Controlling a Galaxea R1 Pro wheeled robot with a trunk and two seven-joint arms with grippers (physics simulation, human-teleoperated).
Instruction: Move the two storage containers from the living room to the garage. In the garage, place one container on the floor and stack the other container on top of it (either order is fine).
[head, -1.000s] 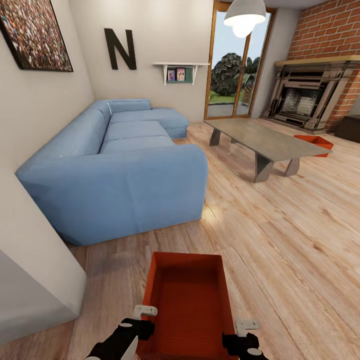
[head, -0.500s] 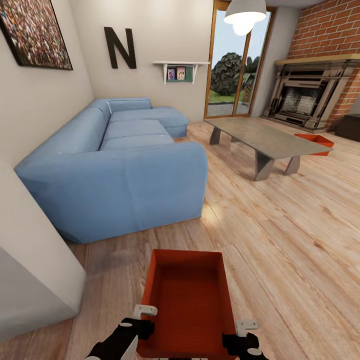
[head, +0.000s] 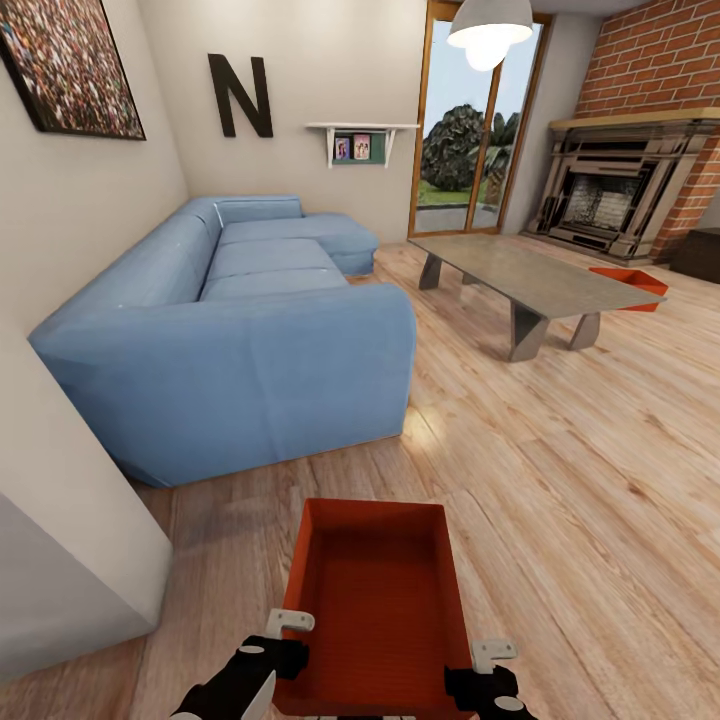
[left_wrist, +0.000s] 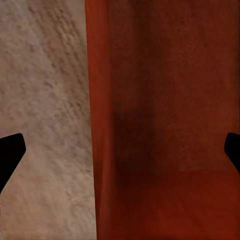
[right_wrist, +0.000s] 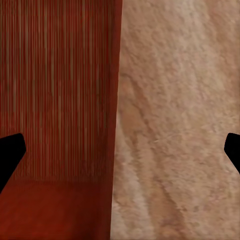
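1. Head view: the left gripper (head: 283, 640) and the right gripper (head: 487, 668) sit at opposite long walls of the near storage container (head: 375, 590), one on each side near its closest end.
2. Left wrist view: the dark fingertips (left_wrist: 11, 152) stand wide apart, one outside the orange-red wall, the other over the bin's inside. The wall lies between them with clear gaps on both sides, so this gripper is wide and not clamped.
3. Right wrist view: the fingertips (right_wrist: 11, 150) straddle the opposite wall in the same wide, unclamped stance.
4. Location: the near storage container rests on the light wood-plank floor (head: 560, 470) of the living room, beyond the end of the blue sofa (head: 240, 340).
5. Step in hand, as judged: grasping the first bin for transport; no part of the garage is in sight.
6. Next move calls for narrowing both grippers onto the walls, evenly, then lifting level, since thin walls may slip or tilt under unequal grip.
7. Count: two storage containers. The far storage container (head: 630, 287) lies on the floor behind the grey low surface (head: 520, 275), near the brick fireplace (head: 610, 205). Two grippers; one sofa.
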